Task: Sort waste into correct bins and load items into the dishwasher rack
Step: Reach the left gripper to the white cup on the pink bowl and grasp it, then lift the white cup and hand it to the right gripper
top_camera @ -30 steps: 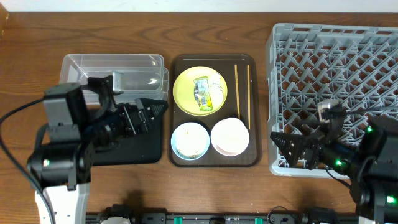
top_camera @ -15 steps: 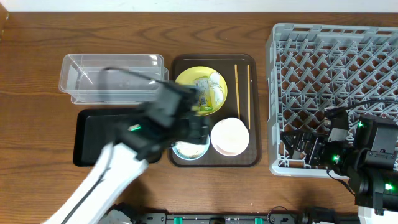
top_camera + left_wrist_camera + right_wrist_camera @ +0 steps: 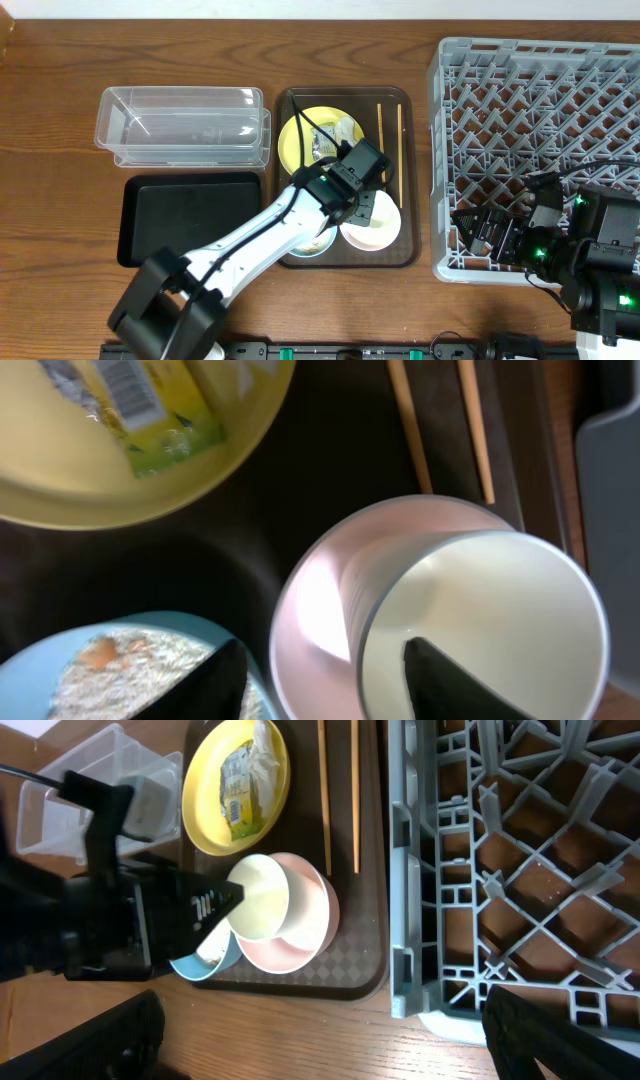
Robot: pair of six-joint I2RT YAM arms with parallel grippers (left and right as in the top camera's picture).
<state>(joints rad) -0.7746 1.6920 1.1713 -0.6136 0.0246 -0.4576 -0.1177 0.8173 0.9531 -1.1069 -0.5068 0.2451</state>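
My left gripper (image 3: 366,198) (image 3: 325,685) is open over the brown serving tray (image 3: 400,252). One finger is inside the small white bowl (image 3: 480,620) (image 3: 375,228), which looks nested in a pinkish one. The other finger is outside its rim, beside the light-blue bowl (image 3: 90,665) holding rice scraps. The pale-yellow plate (image 3: 300,130) holds the green-yellow wrapper (image 3: 140,400) and a white paper scrap (image 3: 346,128). Two chopsticks (image 3: 380,140) lie right of the plate. My right gripper (image 3: 472,230) (image 3: 330,1055) is open and empty at the front edge of the grey rack (image 3: 540,110).
The clear tub (image 3: 180,125) stands at the back left, and the black tray (image 3: 180,215) lies in front of it. My left arm crosses the black tray's right corner and the blue bowl. Bare wood lies in front of the serving tray.
My left arm has swung from above the black tray to the right, over the serving tray, and its gripper now straddles the white bowl's rim. The right gripper barely shifted.
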